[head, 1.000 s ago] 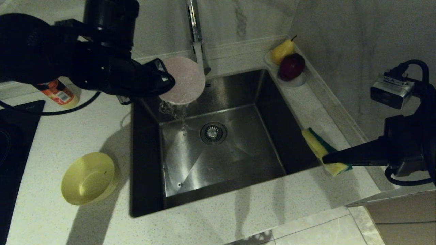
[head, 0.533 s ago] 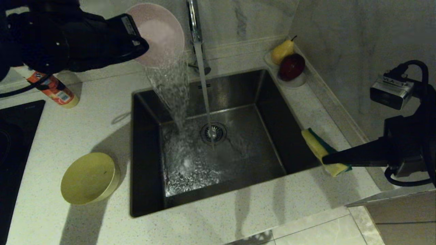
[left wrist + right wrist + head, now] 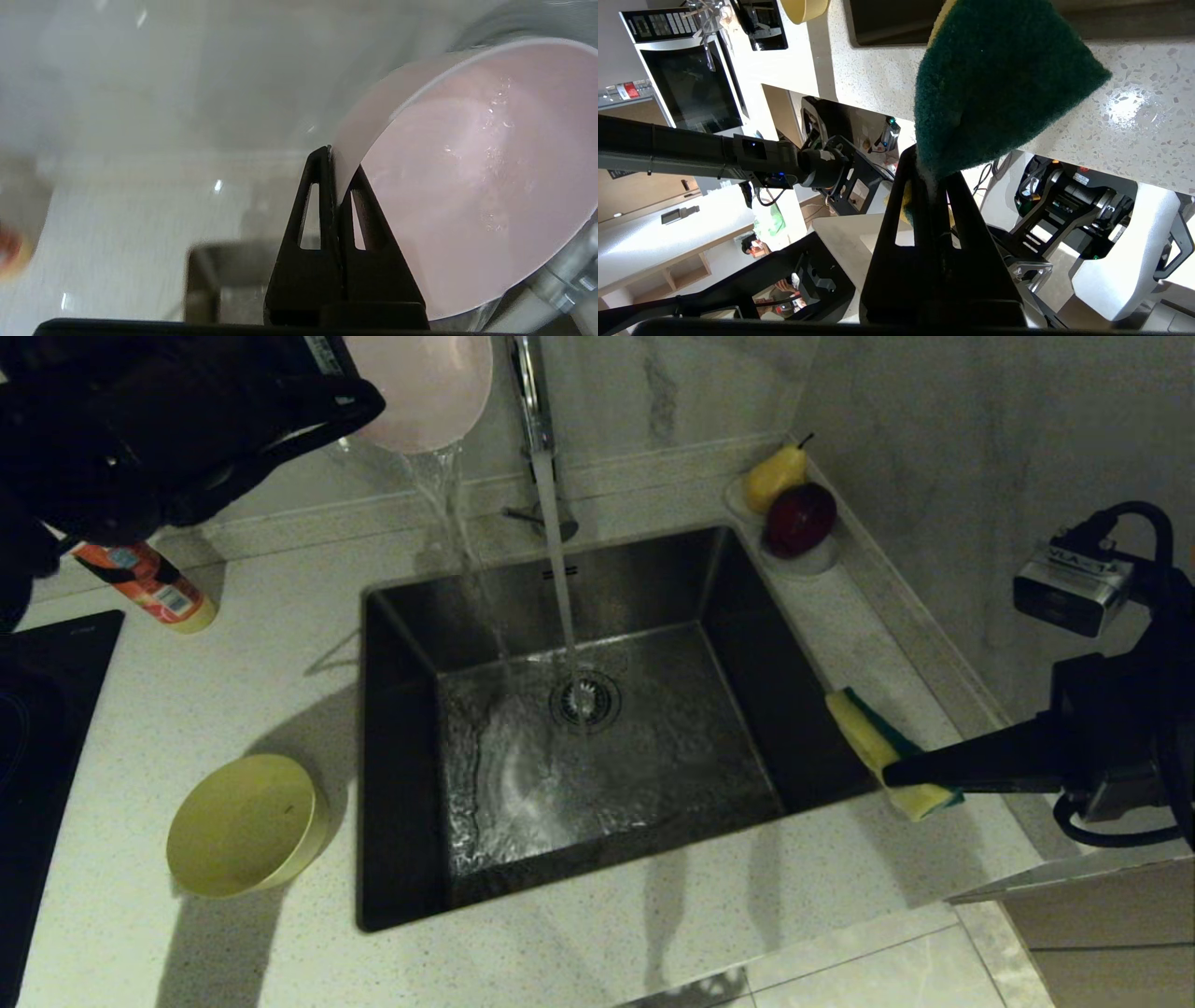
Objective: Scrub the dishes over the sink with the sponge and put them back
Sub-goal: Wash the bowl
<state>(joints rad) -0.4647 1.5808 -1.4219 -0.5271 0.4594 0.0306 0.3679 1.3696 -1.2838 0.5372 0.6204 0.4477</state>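
My left gripper [image 3: 359,401] is shut on the rim of the pale pink bowl [image 3: 420,387], held high and tilted left of the tap [image 3: 534,401]; water spills from it into the sink [image 3: 747,644]. In the left wrist view both fingers pinch the bowl's wall [image 3: 476,177] at the gripper [image 3: 338,163]. My right gripper [image 3: 896,773] is shut on the yellow and green sponge [image 3: 878,742] over the sink's right rim; its green side [image 3: 994,79] shows in the upper middle of the right wrist view. The yellow bowl [image 3: 245,823] sits on the counter left of the sink.
The tap's stream falls onto the drain strainer [image 3: 584,700]. A bottle with an orange label [image 3: 149,583] lies at the back left beside a black cooktop [image 3: 37,709]. A white dish with a pear [image 3: 773,476] and a red apple [image 3: 798,518] stands at the sink's back right corner.
My left gripper has lifted the pink bowl up and to the left, out from under the tap, and tipped it; water pours out. The right arm has not moved.
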